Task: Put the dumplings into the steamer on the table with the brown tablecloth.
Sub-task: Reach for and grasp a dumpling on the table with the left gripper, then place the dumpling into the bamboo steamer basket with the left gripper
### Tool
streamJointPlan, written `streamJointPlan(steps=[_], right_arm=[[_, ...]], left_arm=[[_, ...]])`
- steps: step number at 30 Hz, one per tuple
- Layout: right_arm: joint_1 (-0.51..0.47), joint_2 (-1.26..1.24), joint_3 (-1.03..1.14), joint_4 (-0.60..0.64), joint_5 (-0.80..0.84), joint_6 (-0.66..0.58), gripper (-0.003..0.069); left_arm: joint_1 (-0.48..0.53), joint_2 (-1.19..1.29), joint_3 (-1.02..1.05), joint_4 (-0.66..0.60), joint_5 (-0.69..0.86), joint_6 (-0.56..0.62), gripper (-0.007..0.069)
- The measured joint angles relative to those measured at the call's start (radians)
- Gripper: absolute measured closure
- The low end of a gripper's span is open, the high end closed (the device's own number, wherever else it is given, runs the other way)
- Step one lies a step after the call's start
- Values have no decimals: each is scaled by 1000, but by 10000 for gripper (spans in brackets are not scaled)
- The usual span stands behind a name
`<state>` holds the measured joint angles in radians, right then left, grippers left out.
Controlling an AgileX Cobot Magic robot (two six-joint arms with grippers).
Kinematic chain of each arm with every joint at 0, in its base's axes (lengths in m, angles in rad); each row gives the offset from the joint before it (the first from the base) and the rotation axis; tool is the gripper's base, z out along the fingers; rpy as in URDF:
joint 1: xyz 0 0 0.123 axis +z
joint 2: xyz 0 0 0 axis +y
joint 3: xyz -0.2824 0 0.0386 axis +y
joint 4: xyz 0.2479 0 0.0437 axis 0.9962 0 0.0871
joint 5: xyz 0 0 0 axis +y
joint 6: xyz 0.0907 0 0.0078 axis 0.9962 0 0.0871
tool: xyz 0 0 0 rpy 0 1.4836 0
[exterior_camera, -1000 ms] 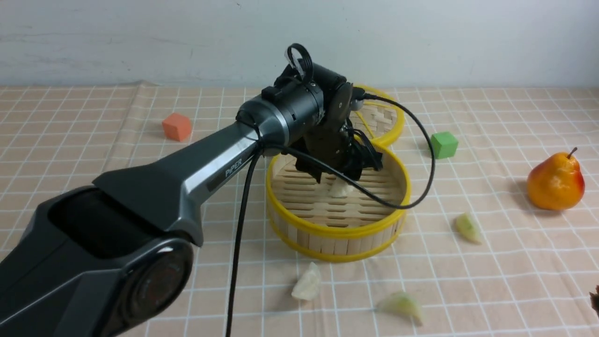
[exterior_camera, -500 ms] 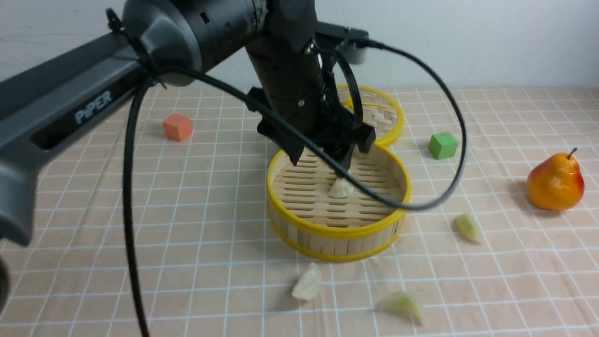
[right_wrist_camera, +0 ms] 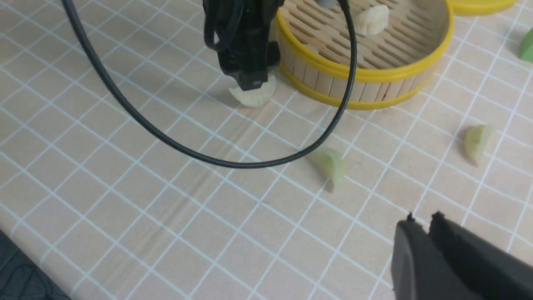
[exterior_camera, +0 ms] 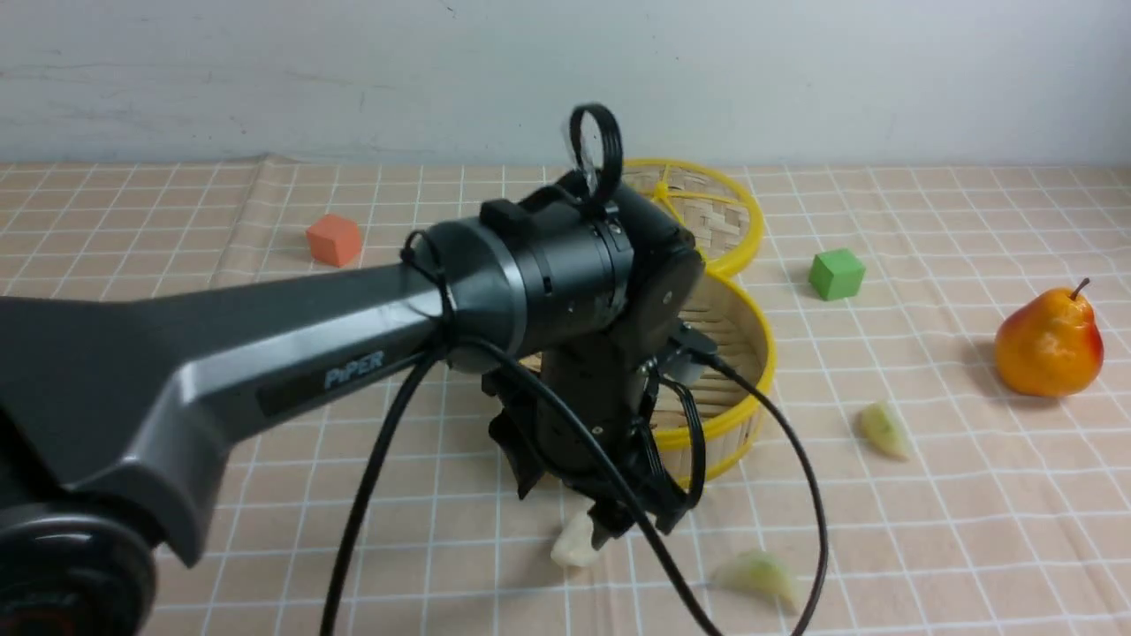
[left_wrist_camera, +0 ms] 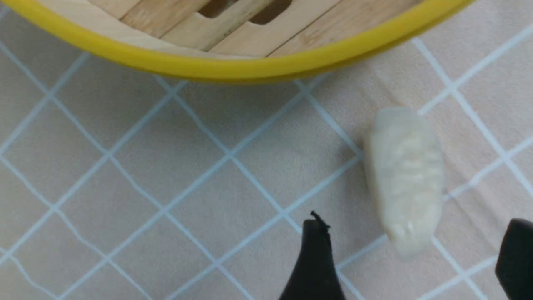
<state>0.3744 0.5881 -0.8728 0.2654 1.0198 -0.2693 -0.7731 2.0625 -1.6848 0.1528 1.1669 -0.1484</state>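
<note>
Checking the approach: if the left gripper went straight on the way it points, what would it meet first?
Probably the whitish dumpling on the tablecloth beside the steamer: it lies between the open fingers of the left gripper. Depth is unclear.

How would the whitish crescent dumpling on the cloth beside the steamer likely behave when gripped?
The whitish crescent-shaped toy dumpling looks small and translucent, so probably light. Its ridged, tapering body might slip when squeezed. Crescent-shaped rather than round, it seems unlikely to roll.
</note>
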Motion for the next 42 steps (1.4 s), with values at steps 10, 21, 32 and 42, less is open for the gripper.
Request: streamJointPlan(steps=[10,21,32,42], right_arm=[[0,0,0,0,27,1,594],[0,0,0,0,29,1,582],[0,0,0,2,19,1,574],[0,9,0,9,130,83,568]], left_arm=[[0,112,-2,-22,-65,-58,299],[2,29,-141,-15,28,-82,341],[135,99,-392,-48,-97,-166,341],[221,266,-436,-42,-223,-225,319]])
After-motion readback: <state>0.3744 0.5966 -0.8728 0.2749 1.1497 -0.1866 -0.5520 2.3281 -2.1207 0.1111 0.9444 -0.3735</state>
